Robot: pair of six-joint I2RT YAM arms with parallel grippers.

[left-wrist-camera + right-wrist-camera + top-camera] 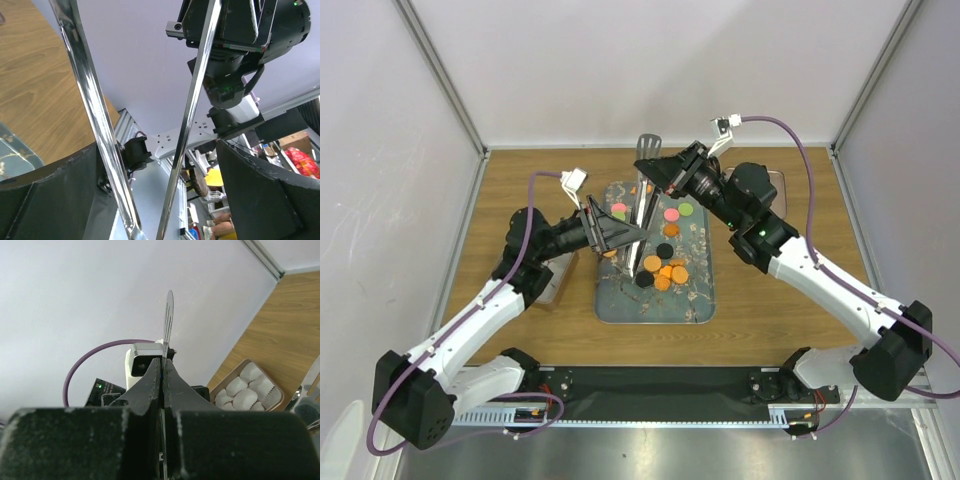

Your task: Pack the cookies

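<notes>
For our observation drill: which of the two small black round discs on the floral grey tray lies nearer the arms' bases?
The black disc left of the orange discs; the other black disc sits beyond them, farther away.

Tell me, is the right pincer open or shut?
Shut. The right pincer is clamped on the thin metal tongs, with no gap visible.
</notes>
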